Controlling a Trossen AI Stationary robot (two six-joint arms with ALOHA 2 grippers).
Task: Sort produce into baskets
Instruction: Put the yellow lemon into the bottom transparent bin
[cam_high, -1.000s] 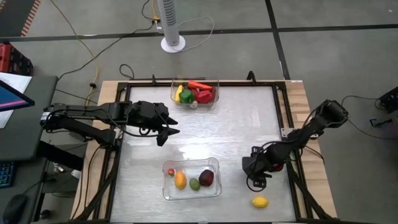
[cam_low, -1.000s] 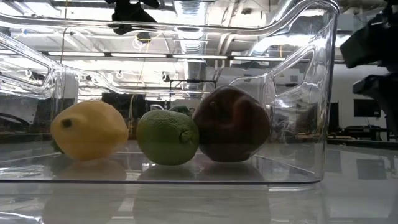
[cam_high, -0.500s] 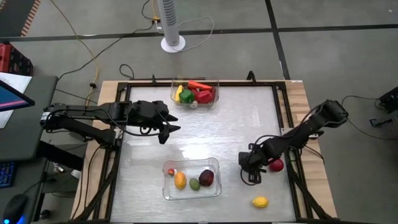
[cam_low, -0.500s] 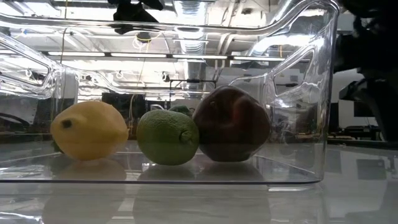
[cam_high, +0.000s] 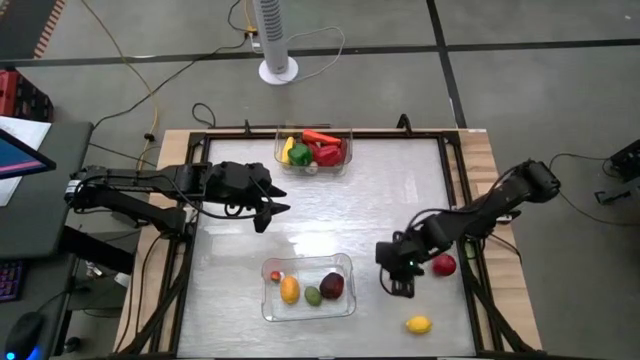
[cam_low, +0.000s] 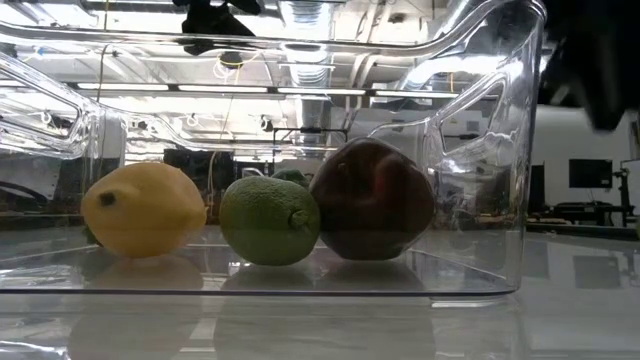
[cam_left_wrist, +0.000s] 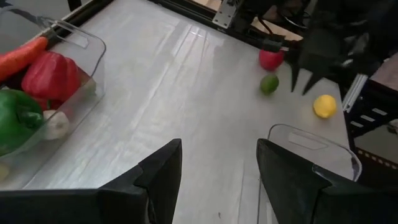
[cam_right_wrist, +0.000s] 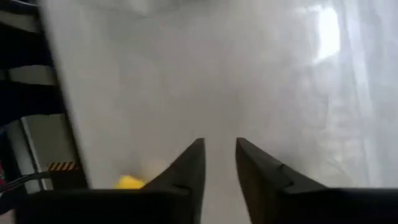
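Hovering low over the table (cam_high: 380, 200), the right gripper (cam_high: 400, 281) sat between the near bin (cam_high: 345, 262) and a red fruit (cam_high: 443, 264) by the right rail. Its fingers (cam_right_wrist: 186, 174) were parted by a narrow gap with nothing between them, which suggests it was placed to approach one of the loose pieces nearby. A green piece (cam_left_wrist: 268, 84) showed beside the red fruit in the left wrist view but was hidden under the arm from above. A yellow lemon (cam_high: 418, 324) lay nearer, apart from both.

The left gripper (cam_high: 270, 212) waited over the table's left-centre, fingers (cam_left_wrist: 158, 171) spread and empty, clear of both bins, probably to keep the working area free.

The near bin held an orange-yellow fruit (cam_high: 289, 290), a lime (cam_high: 312, 295), a maroon fruit (cam_high: 332, 286) and a small red piece (cam_high: 274, 275). The far bin (cam_high: 348, 160) held a green pepper (cam_high: 300, 153), red peppers (cam_high: 328, 153), a carrot (cam_high: 320, 136) and a yellow piece (cam_high: 287, 148). Three pieces appeared still unsorted.
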